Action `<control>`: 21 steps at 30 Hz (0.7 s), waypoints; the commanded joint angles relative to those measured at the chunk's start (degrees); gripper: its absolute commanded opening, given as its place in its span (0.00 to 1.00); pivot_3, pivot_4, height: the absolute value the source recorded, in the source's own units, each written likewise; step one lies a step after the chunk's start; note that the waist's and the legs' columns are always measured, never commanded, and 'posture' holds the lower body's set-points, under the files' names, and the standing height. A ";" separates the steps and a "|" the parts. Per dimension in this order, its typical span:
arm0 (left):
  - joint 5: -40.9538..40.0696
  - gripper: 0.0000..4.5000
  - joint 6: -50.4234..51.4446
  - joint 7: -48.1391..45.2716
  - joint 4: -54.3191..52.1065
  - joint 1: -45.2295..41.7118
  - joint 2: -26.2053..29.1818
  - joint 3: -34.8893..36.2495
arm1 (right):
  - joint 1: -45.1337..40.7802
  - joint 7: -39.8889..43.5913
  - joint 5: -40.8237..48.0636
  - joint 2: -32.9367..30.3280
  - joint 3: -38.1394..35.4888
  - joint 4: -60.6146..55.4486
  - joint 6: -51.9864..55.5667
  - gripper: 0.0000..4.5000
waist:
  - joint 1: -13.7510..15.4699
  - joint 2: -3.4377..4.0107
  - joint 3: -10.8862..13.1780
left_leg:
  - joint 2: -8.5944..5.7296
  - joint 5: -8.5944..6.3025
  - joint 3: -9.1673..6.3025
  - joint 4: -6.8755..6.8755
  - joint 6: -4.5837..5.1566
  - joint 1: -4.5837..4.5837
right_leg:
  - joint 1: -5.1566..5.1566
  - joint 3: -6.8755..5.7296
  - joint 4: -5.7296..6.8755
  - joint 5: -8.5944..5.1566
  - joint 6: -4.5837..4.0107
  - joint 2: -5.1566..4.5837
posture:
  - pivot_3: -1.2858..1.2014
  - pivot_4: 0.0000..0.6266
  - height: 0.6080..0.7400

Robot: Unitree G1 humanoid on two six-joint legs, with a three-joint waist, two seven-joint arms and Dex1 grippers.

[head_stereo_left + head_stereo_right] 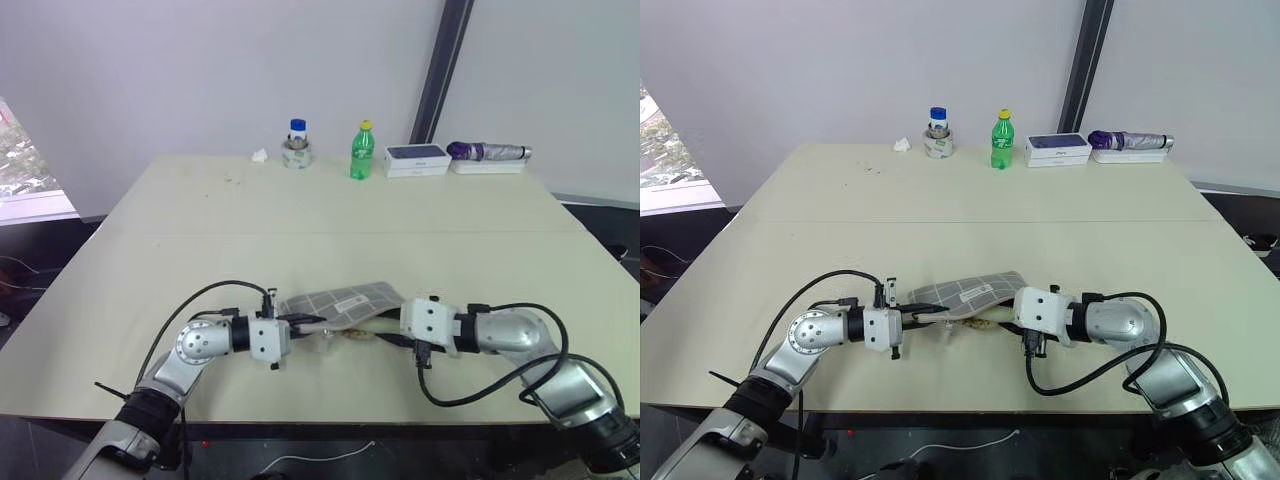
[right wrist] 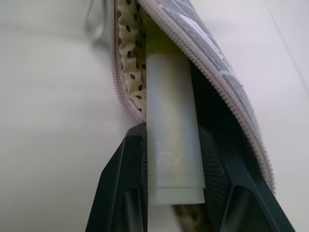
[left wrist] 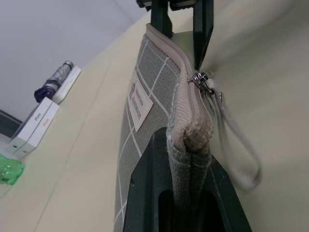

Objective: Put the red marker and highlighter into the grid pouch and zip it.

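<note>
Holding the grid pouch (image 1: 340,304) near the table's front edge, both arms work from opposite ends so that it stays propped and its mouth stays reachable. At the pouch's left end, the left gripper (image 3: 186,191) has its two black fingers pressed together on the fabric corner beside the zipper slider (image 3: 199,78), whose cord pull (image 3: 239,145) hangs loose toward the table; this pinch looks meant to anchor the pouch against the push coming from the other side. At the pouch's right end, the right gripper (image 2: 174,159) pinches the highlighter (image 2: 171,145) between its fingers, the pale barrel aimed lengthwise into the unzipped opening with its front part already between the zipper teeth, lying against the dotted lining (image 2: 129,58). The red marker cannot be made out, so whether it is already inside the pouch cannot be told. Judging by this, the highlighter is partly inserted and the zip is not yet closed; the next move likely calls for pushing it deeper, then letting go. Well beyond the pouch, at the far edge of the table (image 1: 200,230), stand a small blue-capped jar (image 1: 297,143), a green bottle (image 1: 362,151), a white box (image 1: 416,159) and a folded purple umbrella (image 1: 487,152), all well apart from the work.
</note>
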 commanded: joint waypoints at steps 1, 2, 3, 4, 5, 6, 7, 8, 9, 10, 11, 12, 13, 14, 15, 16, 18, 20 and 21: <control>-1.86 0.00 -0.95 0.24 -3.28 -0.80 -0.73 1.10 | -0.12 2.01 1.42 -0.25 -0.38 -0.34 -0.68 0.20 | -0.04 0.00 0.00 | 0.00 0.00 0.00 0.00 0.00 0.00 | 0.00 0.00 0.00 0.00 0.00 0.00 | 0.52 0.24 1.00; -1.77 0.00 -1.08 0.23 -3.15 -0.79 -0.72 1.16 | -0.24 2.12 1.71 -0.41 -1.03 -0.28 -2.00 0.20 | -0.06 0.00 0.00 | 0.00 0.00 0.01 0.00 0.00 0.00 | 0.00 0.00 0.00 0.00 0.00 0.00 | 0.52 0.24 1.00; -1.72 0.00 -1.17 0.21 -3.07 -0.77 -0.72 1.22 | -0.32 2.14 1.80 -0.49 -1.47 -0.19 -3.07 0.20 | -0.04 0.00 0.00 | 0.01 0.00 0.01 0.00 0.00 0.00 | 0.00 0.00 0.00 0.00 0.00 0.00 | 0.52 0.24 1.00; -1.75 0.00 -1.19 0.18 -2.98 -0.79 -0.76 1.24 | -0.51 1.47 1.04 -0.42 -1.73 0.37 -4.31 0.20 | -0.03 0.00 0.00 | 0.01 0.00 0.00 0.00 0.00 0.00 | 0.00 0.00 0.00 0.00 0.00 0.00 | 0.52 0.24 1.00; -1.74 0.00 -1.32 0.15 -2.94 -0.78 -0.80 1.20 | -0.73 1.09 -0.15 -0.62 -1.59 1.05 -6.08 0.20 | -0.04 0.00 0.00 | 0.01 0.00 0.00 0.00 0.00 0.00 | 0.01 0.00 0.00 0.00 0.00 0.00 | 0.52 0.24 1.00; -1.76 0.00 -1.39 0.09 -2.93 -0.75 -0.85 1.18 | -0.85 1.00 -0.76 -0.70 -1.52 1.45 -6.94 0.20 | -0.04 0.00 0.00 | 0.00 0.00 0.00 0.00 0.00 0.00 | 0.01 0.00 0.00 0.00 0.00 0.00 | 0.52 0.24 1.00; -1.62 0.00 -1.61 0.09 -2.89 -0.73 -0.91 1.12 | -0.96 1.00 -1.11 -0.76 -1.50 1.48 -7.34 0.20 | -0.04 0.00 0.00 | 0.00 0.00 0.00 0.00 0.00 0.00 | 0.01 0.00 0.00 0.00 0.00 0.00 | 0.52 0.24 1.00; -1.52 0.00 -1.76 0.08 -2.87 -0.72 -0.95 1.08 | -1.01 1.09 -1.23 -0.77 -1.52 1.46 -7.55 0.20 | -0.04 0.00 0.00 | 0.00 0.00 0.01 0.00 0.00 0.00 | 0.01 0.00 0.00 0.00 0.00 0.00 | 0.52 0.24 1.00; -1.48 0.00 -1.79 0.07 -2.87 -0.71 -1.00 1.07 | -1.05 1.22 -1.09 -0.69 -1.60 1.33 -7.94 0.20 | -0.04 0.00 0.00 | 0.00 0.00 0.00 0.00 0.00 0.00 | 0.01 0.00 0.00 0.00 0.00 0.00 | 0.52 0.24 1.00; -1.59 0.00 -1.72 -0.02 -2.91 -0.66 -1.03 1.05 | -1.15 1.69 -0.07 -0.44 -1.78 0.52 -6.71 0.20 | -0.04 0.00 0.00 | 0.01 0.00 0.00 0.00 0.00 0.00 | 0.01 0.00 0.00 0.00 0.00 0.00 | 0.52 0.24 1.00; -1.70 0.00 -1.64 -0.11 -2.95 -0.63 -1.06 1.06 | -1.21 2.04 0.69 -0.25 -1.91 -0.04 -5.79 0.20 | -0.04 0.00 0.00 | 0.01 0.00 0.00 0.00 0.00 0.00 | 0.01 0.00 0.01 0.00 0.00 0.00 | 0.52 0.24 1.00; -1.69 0.00 -1.66 -0.21 -2.88 -0.63 -1.03 1.04 | -1.44 2.68 1.37 -0.27 -1.73 -0.83 -2.18 0.20 | -0.04 0.00 0.00 | 0.01 0.00 0.01 0.00 0.00 0.00 | 0.01 0.00 0.01 0.00 0.00 0.00 | 0.52 0.24 1.00; -1.64 0.00 -1.68 -0.24 -2.76 -0.65 -1.04 1.05 | -1.79 3.15 1.66 -0.27 -1.37 -1.32 1.66 0.20 | -0.05 0.00 0.00 | 0.01 0.00 0.00 0.01 0.00 0.00 | 0.01 0.00 0.01 0.00 0.00 0.00 | 0.52 0.24 1.00; -1.50 0.00 -1.74 -0.17 -2.61 -0.72 -1.09 1.07 | -2.63 3.05 1.13 0.15 -0.79 -0.95 4.00 0.20 | -0.07 0.00 0.00 | 0.01 0.00 0.01 0.01 0.00 0.00 | 0.01 0.01 0.01 0.00 0.00 0.00 | 0.52 0.24 1.00; -1.39 0.00 -1.70 -0.05 -2.50 -0.82 -1.21 1.11 | -3.48 2.55 0.72 0.95 -0.39 -0.25 5.01 0.20 | -0.07 0.00 0.00 | 0.01 0.00 0.00 0.01 0.00 0.01 | 0.01 0.01 0.02 0.00 0.00 0.00 | 0.52 0.24 1.00; -1.30 0.00 -1.63 0.03 -2.45 -0.93 -1.33 1.12 | -4.06 2.34 0.64 1.52 -0.13 0.07 6.30 0.20 | -0.07 0.00 0.00 | 0.02 0.00 0.00 0.01 0.00 0.01 | 0.00 0.00 0.02 0.00 0.00 0.00 | 0.52 0.24 1.00; -1.20 0.00 -1.57 0.07 -2.42 -1.04 -1.45 1.13 | -4.50 2.89 1.25 1.97 0.04 -0.11 9.01 0.20 | -0.09 0.00 0.00 | 0.03 0.00 0.00 0.00 -0.01 0.01 | 0.00 0.00 0.02 0.00 0.00 0.01 | 0.52 0.24 1.00; -1.35 0.00 -1.41 -0.03 -2.77 -0.96 -1.41 1.23 | -4.88 2.60 0.56 2.27 0.06 0.36 7.90 0.44 | 0.00 0.00 0.00 | 0.02 0.00 0.00 -0.01 -0.01 0.00 | -0.01 0.01 0.02 0.00 0.00 0.00 | 0.52 0.24 1.00; -1.32 0.00 -1.49 -0.06 -2.84 -0.92 -1.36 1.26 | -4.89 2.80 0.22 2.03 0.20 0.59 7.05 0.53 | 0.02 0.00 0.00 | 0.02 0.00 0.00 0.00 0.00 -0.01 | 0.00 0.00 0.02 0.00 0.00 0.00 | 0.52 0.24 1.00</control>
